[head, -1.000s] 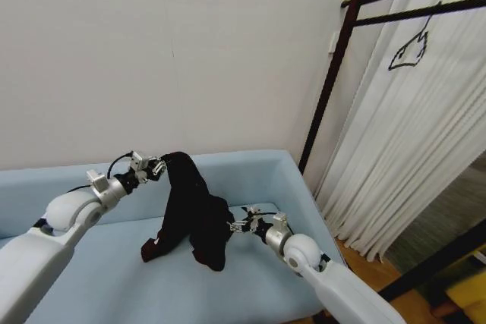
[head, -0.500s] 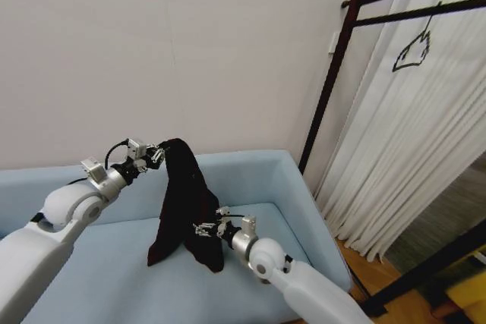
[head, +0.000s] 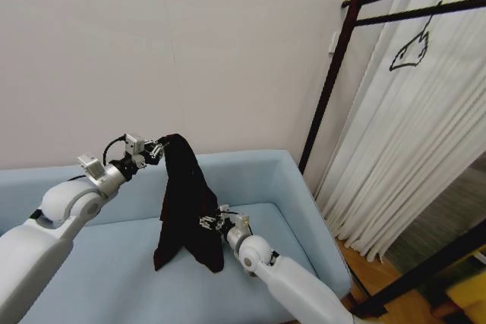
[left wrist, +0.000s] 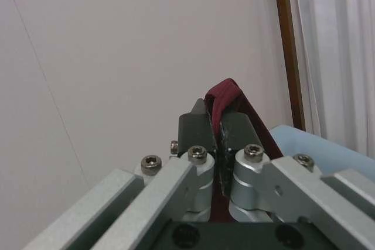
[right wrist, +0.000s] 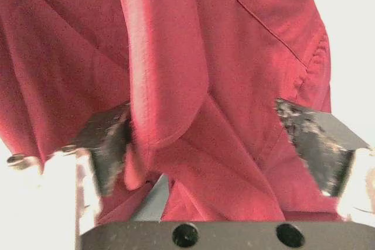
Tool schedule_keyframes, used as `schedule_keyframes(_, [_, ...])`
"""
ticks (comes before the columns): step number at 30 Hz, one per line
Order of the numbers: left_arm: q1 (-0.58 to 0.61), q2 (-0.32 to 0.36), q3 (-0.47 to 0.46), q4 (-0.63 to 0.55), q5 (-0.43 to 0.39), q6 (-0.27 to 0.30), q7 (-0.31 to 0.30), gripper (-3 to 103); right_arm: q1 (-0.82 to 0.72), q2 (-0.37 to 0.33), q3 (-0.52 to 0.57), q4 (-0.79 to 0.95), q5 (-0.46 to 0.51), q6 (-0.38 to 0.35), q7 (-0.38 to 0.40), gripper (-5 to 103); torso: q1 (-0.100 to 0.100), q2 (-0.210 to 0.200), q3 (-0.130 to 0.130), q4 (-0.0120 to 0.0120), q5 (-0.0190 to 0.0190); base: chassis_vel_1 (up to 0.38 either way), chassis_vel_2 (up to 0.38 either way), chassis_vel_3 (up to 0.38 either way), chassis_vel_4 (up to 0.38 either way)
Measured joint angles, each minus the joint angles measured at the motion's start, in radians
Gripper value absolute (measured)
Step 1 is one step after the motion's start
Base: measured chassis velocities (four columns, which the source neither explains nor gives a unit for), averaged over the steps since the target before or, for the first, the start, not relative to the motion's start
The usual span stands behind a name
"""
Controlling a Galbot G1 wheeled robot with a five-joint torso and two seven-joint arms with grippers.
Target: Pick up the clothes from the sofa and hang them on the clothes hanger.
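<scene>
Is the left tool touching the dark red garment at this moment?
Touching. The left wrist view shows the left tool shut on a fold of the garment, with the cloth pinched and sticking out past it.

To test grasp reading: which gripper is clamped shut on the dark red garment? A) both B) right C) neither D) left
D: the left gripper is pinched shut on a fold of the garment, while the right gripper is still mostly open and closing around it.
</scene>
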Motion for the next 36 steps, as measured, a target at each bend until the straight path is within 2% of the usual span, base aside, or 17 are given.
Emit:
schedule_keyframes(1, [0.000,0.000,0.000,0.000,0.000,0.000,0.000,2,0.000,0.000,0.000,0.000,0.000,0.000,0.000,76,0.000,0.000,0.000,0.0000,0.0000,0.000,0.000,0.000,0.000])
schedule_keyframes(5, [-0.001,0.000,-0.001,0.002,-0.007,0.001,-0.010,2,0.003,0.000,0.003,-0.003,0.001,0.000,-0.002,54,0.000,0.000,0.000,0.0001,0.0000,0.000,0.000,0.000,0.000])
schedule_keyframes(7, [-0.001,0.000,-0.002,0.002,-0.009,0.001,-0.014,2,0.005,0.000,0.003,-0.005,0.001,0.000,-0.003,54,0.000,0.000,0.000,0.0001,0.0000,0.000,0.000,0.000,0.000])
schedule_keyframes(11, [0.000,0.000,-0.006,0.000,-0.012,0.002,-0.025,2,0.007,0.002,0.005,-0.009,-0.001,0.000,-0.002,32,0.000,0.000,0.000,0.0001,0.0001,0.000,0.000,0.000,0.000])
schedule_keyframes(13, [0.001,-0.001,-0.006,0.000,-0.012,0.002,-0.029,2,0.007,0.000,0.007,-0.007,-0.002,0.000,0.000,32,0.000,0.000,0.000,0.0002,0.0001,0.000,0.000,0.000,0.000])
schedule_keyframes(17, [0.011,-0.009,-0.011,-0.008,-0.012,0.004,-0.054,2,0.009,-0.018,0.026,0.011,-0.004,-0.002,0.015,10,0.000,0.000,0.000,0.0000,0.0001,0.000,0.000,0.000,0.000])
schedule_keyframes(19, [0.014,-0.011,-0.013,-0.012,-0.012,0.005,-0.057,2,0.010,-0.024,0.032,0.016,-0.004,-0.002,0.018,10,0.000,0.000,0.000,0.0000,0.0001,0.000,0.000,0.000,0.000])
schedule_keyframes(21, [0.023,-0.015,-0.017,-0.022,-0.011,0.011,-0.065,2,0.015,-0.035,0.043,0.029,-0.004,-0.003,0.029,2,0.000,0.000,0.000,0.0001,0.0002,0.000,0.000,0.000,0.000])
schedule_keyframes(27, [0.041,-0.031,-0.022,-0.043,-0.009,0.016,-0.119,2,0.031,-0.070,0.076,0.075,0.001,-0.008,0.063,0,0.000,0.000,0.000,0.0001,0.0002,0.000,0.000,0.000,0.000])
schedule_keyframes(30, [0.051,-0.046,-0.026,-0.060,-0.007,0.019,-0.189,2,0.054,-0.109,0.094,0.122,0.015,-0.017,0.085,0,0.000,0.000,0.000,0.0000,0.0003,0.000,0.000,0.000,0.000])
schedule_keyframes(31, [0.058,-0.055,-0.028,-0.075,-0.007,0.021,-0.240,2,0.072,-0.139,0.107,0.155,0.032,-0.029,0.097,0,0.000,0.000,0.000,0.0000,0.0003,0.000,0.000,0.000,0.000])
schedule_keyframes(32, [0.058,-0.055,-0.028,-0.075,-0.007,0.021,-0.240,2,0.072,-0.139,0.107,0.155,0.032,-0.029,0.097,0,0.000,0.000,0.000,0.0000,0.0003,0.000,0.000,0.000,0.000])
schedule_keyframes(35, [0.087,-0.073,-0.036,-0.123,-0.009,0.023,-0.340,2,0.123,-0.213,0.134,0.223,0.078,-0.054,0.108,0,0.000,0.000,0.000,0.0000,0.0003,0.000,0.000,0.000,0.000])
schedule_keyframes(36, [0.087,-0.073,-0.036,-0.123,-0.009,0.023,-0.340,2,0.123,-0.213,0.134,0.223,0.078,-0.054,0.108,0,0.000,0.000,0.000,0.0000,0.0003,0.000,0.000,0.000,0.000])
